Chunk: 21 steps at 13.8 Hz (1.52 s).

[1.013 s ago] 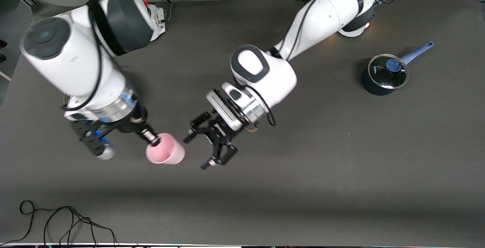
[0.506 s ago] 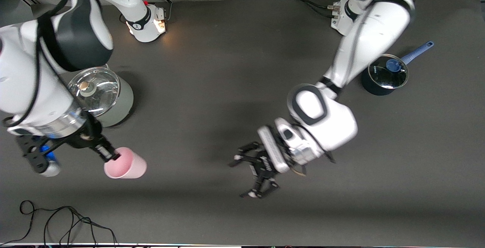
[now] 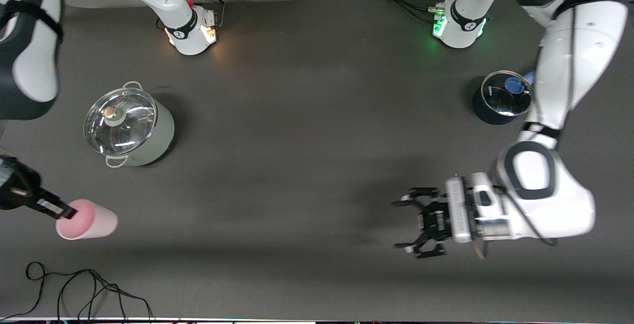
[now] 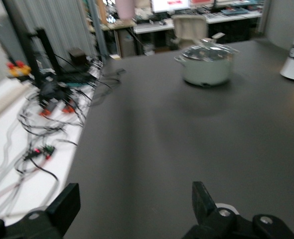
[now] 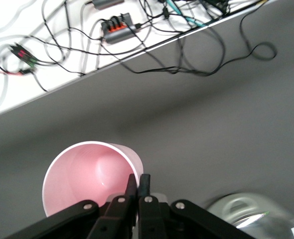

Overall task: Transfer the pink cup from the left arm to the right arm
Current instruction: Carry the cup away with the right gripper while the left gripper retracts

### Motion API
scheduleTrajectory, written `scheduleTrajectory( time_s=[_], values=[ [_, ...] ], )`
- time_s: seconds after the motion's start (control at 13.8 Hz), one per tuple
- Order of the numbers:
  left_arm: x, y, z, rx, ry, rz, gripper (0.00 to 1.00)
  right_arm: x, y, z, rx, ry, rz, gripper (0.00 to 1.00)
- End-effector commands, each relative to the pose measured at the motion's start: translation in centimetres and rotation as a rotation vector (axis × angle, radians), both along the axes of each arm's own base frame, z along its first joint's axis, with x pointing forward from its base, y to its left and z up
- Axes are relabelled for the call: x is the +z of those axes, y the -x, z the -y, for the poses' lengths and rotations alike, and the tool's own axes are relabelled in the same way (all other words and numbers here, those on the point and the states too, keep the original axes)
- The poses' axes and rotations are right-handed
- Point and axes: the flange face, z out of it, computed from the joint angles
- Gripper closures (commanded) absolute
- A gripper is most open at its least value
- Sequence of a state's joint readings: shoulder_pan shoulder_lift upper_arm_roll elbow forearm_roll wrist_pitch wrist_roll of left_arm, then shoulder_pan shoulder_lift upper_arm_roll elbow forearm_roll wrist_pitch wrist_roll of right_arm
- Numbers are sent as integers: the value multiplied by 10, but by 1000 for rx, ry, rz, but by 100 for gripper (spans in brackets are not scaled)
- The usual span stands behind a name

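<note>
The right arm reaches in from its base toward its own end of the table, its forearm leaving the front view's edge, and the right gripper is clamped on the rim of the small, smooth pale-pink tapered plastic cup. The right wrist view shows the two fingers pressed together over the rim, one inside and one outside the wall, with the cup's open mouth turned toward that camera and its body extending away from the gripper. The cup is held tilted on its side above the dark grey table mat, over the part nearest the front camera. The left arm bends down from its base, elbow high, wrist turned level, and the left gripper hangs over the mat at the left arm's end with its black fingers spread apart around nothing. The cup is well apart from this gripper. A pale green lidded stockpot sits near the right gripper; a dark blue saucepan with glass lid stands beside the left arm.
</note>
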<state>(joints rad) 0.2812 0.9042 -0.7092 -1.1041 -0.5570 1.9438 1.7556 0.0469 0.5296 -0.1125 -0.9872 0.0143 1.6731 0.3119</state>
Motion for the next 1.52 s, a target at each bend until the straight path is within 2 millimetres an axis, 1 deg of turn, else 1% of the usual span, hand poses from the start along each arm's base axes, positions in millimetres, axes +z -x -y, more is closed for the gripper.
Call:
scheduleTrajectory(
  time_s=[0.0, 0.07, 0.14, 0.22, 0.29, 0.36, 0.51, 0.58, 0.65, 0.72, 0.87, 0.94, 1.01, 1.08, 1.16, 1.23, 1.3, 1.37, 1.45],
  values=[
    [28, 27, -29, -68, -162, -108, 0, 2, 21, 75, 184, 14, -65, 100],
    [36, 33, -46, -70, -222, -159, 0, -1, 27, 99, 273, 16, -78, 100],
    [45, 40, -65, -68, -299, -200, 0, -5, 32, 116, 373, 25, -94, 100],
    [59, 50, -78, -74, -393, -224, 0, -7, 40, 134, 444, 25, -113, 100],
    [72, 60, -90, -76, -485, -244, 0, -10, 46, 147, 478, 14, -121, 100],
    [91, 70, -97, -50, -570, -271, 0, -16, 49, 153, 499, -7, -122, 100],
    [136, 91, -105, 64, -793, -305, 0, -29, 47, 152, 507, -39, -113, 100],
    [158, 103, -106, 117, -895, -310, 0, -45, 45, 152, 504, -46, -107, 100],
    [176, 111, -107, 182, -958, -314, 0, -57, 46, 150, 500, -58, -86, 100],
    [190, 118, -110, 257, -999, -331, 0, -75, 47, 149, 492, -67, -70, 100],
    [209, 125, -119, 446, -1057, -392, 0, -106, 48, 144, 487, -61, -44, 100],
    [217, 128, -128, 579, -1086, -434, 0, -123, 45, 140, 488, -53, -31, 100],
    [224, 131, -130, 709, -1095, -486, 0, -141, 42, 137, 488, -41, -15, 100],
    [227, 136, -130, 822, -1107, -555, 0, -167, 42, 136, 482, -31, -6, 100],
    [226, 139, -131, 921, -1113, -630, 0, -188, 41, 136, 477, -15, 12, 100],
    [225, 142, -131, 1020, -1110, -710, 0, -208, 40, 128, 495, -6, 15, 100],
    [225, 144, -130, 1116, -1104, -775, 0, -232, 36, 125, 505, -8, -1, 100],
    [224, 144, -130, 1192, -1092, -818, 0, -256, 32, 124, 509, -6, -11, 100],
    [223, 143, -131, 1242, -1082, -845, 0, -272, 30, 126, 518, 6, -4, 100]
  ],
)
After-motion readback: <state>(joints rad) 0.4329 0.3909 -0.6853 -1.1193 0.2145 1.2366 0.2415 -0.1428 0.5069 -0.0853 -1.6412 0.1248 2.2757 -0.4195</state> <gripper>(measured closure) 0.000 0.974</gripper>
